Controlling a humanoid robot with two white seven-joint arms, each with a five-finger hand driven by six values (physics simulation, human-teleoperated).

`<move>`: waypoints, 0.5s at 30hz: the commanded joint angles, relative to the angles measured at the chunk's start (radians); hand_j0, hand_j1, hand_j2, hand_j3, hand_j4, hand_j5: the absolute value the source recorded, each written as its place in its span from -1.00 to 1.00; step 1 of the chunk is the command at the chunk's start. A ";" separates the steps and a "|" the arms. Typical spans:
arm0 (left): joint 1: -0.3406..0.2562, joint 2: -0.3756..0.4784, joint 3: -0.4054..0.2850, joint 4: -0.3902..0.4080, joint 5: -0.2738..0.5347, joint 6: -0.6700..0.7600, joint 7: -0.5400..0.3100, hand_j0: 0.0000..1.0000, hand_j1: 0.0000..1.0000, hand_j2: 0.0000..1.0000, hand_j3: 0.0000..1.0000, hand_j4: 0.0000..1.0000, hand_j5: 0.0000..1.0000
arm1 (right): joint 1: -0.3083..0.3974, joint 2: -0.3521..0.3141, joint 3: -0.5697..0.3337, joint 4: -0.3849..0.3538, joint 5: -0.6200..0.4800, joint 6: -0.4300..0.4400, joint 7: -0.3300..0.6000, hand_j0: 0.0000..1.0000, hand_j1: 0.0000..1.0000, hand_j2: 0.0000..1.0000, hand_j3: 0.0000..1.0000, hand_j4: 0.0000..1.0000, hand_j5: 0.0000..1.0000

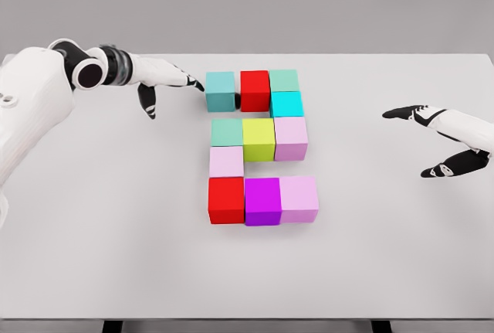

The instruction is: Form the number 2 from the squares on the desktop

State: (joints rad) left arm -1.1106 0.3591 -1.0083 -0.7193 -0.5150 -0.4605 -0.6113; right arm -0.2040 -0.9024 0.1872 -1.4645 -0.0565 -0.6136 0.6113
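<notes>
A: Squares first, head view only. Eleven coloured cubes sit mid-table on the white desktop point(93, 256), packed into a 2. Top row: teal cube point(220, 90), red cube point(255, 89), green cube point(283, 80). Cyan cube point(286, 103) under the green one. Middle row: pale green cube point(227, 131), yellow cube point(258, 139), pink cube point(290, 137). Lilac cube point(226, 161) below at left. Bottom row: second red cube point(226, 199), magenta cube point(262, 201), light purple cube point(299, 198).

B: Hands?

A: Left hand point(158, 82) is stretched out flat, fingers extended, holding nothing, fingertips just beside the teal cube's left face; contact too close to call. Right hand point(440, 138) hovers well apart at the right, fingers spread, empty.

B: Handling?

A: My guess: rigid, light blocks with smooth faces, so they slide on the table easily. They're packed tight, so a side pinch is hard. Push on a free outer face, low and square, or the neighbours shift.

B: Progress?

A: Figure looks essentially complete; the teal cube sits slightly low in its row.
</notes>
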 commanded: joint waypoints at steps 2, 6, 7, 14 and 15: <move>0.000 -0.003 0.000 -0.002 0.003 0.002 0.000 1.00 1.00 1.00 1.00 1.00 1.00 | 0.000 -0.001 0.000 0.000 -0.008 0.003 0.000 1.00 1.00 1.00 1.00 1.00 1.00; 0.000 -0.005 0.000 -0.002 0.003 0.002 0.000 1.00 1.00 1.00 1.00 1.00 1.00 | 0.000 0.000 0.000 0.000 -0.008 0.003 0.000 1.00 1.00 1.00 1.00 1.00 1.00; 0.000 -0.006 0.000 -0.002 0.003 0.002 0.000 1.00 1.00 1.00 1.00 1.00 1.00 | 0.000 0.000 0.000 0.000 -0.008 0.003 0.000 1.00 1.00 1.00 1.00 1.00 1.00; 0.000 -0.008 0.002 -0.002 0.003 0.000 0.000 1.00 1.00 1.00 1.00 1.00 1.00 | 0.000 0.000 0.000 0.000 -0.008 0.003 0.000 1.00 1.00 1.00 1.00 1.00 1.00; 0.000 -0.008 0.002 -0.002 0.004 0.000 0.000 1.00 1.00 1.00 1.00 1.00 1.00 | 0.000 0.000 0.000 0.000 -0.008 0.003 0.000 1.00 1.00 1.00 1.00 1.00 1.00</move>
State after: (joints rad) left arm -1.1106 0.3514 -1.0090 -0.7209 -0.5146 -0.4613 -0.6113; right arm -0.2040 -0.9007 0.1872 -1.4645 -0.0565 -0.6136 0.6113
